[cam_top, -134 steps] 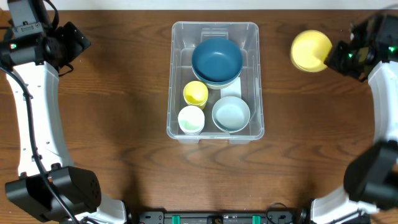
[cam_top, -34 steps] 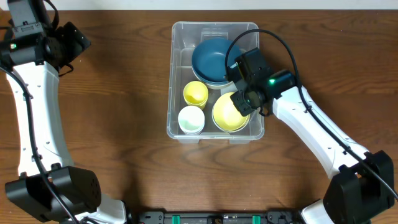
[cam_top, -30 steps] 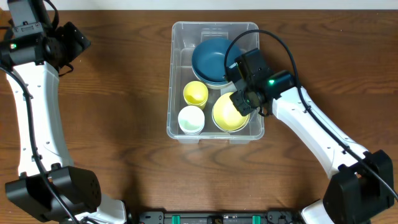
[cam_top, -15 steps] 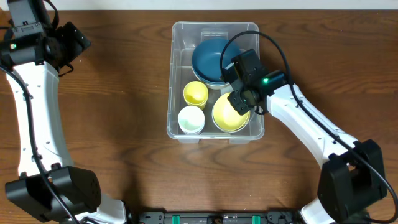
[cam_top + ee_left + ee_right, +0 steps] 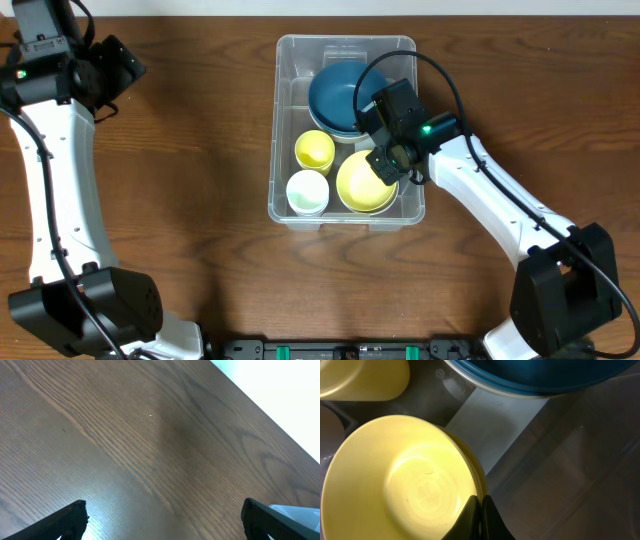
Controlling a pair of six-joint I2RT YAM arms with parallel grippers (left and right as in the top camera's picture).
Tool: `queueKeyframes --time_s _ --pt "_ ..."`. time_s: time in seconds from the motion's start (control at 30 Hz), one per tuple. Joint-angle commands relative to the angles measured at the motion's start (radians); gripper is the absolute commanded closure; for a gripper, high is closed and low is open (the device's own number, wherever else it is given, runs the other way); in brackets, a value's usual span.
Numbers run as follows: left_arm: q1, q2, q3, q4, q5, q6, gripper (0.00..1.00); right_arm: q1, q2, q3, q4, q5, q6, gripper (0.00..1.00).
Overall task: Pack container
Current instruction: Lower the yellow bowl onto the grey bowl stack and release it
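My right jaws (image 5: 480,505) are pressed together at the yellow bowl's (image 5: 410,485) rim, inside the container (image 5: 283,120) that surrounds them; I'd lift straight up, clear of the blue bowl (image 5: 348,95) just beyond. My wrist view shows the rim close up, overhead the whole container; my left jaws (image 5: 162,515) gape well away over the table (image 5: 125,435).

Overhead view: evenly bright, sharp, faint reflections on the clear container (image 5: 284,120), soft shadows on the table (image 5: 200,200). Left wrist view blown out white at upper right. Right wrist view close and soft, diffuse glare inside the yellow bowl (image 5: 415,485).
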Motion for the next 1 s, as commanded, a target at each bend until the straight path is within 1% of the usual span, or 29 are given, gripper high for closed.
queueKeyframes --time_s 0.0,0.37,0.4,0.43,0.5,0.6,0.97 --pt "0.004 0.002 0.01 -0.004 -0.012 0.01 0.02 0.002 0.008 -0.005 -0.005 -0.004 -0.004 0.99" --pt "0.004 0.002 0.01 -0.004 -0.012 0.01 0.02 0.002 0.008 -0.005 -0.016 -0.005 -0.003 0.99" --pt "0.004 0.002 0.01 -0.004 -0.012 0.01 0.02 0.002 0.008 -0.005 -0.015 -0.005 -0.003 0.96" --pt "0.004 0.002 0.01 -0.004 -0.012 0.01 0.02 0.002 0.008 -0.005 -0.014 -0.005 -0.003 0.96" --pt "0.004 0.002 0.01 -0.004 -0.012 0.01 0.02 0.002 0.008 -0.005 -0.009 -0.009 0.001 0.99" --pt "0.004 0.002 0.01 -0.004 -0.012 0.01 0.02 0.002 0.008 -0.005 0.0 -0.043 0.004 0.99" --pt "0.004 0.002 0.01 -0.004 -0.012 0.01 0.02 0.002 0.008 -0.005 0.0 -0.074 0.005 0.99"
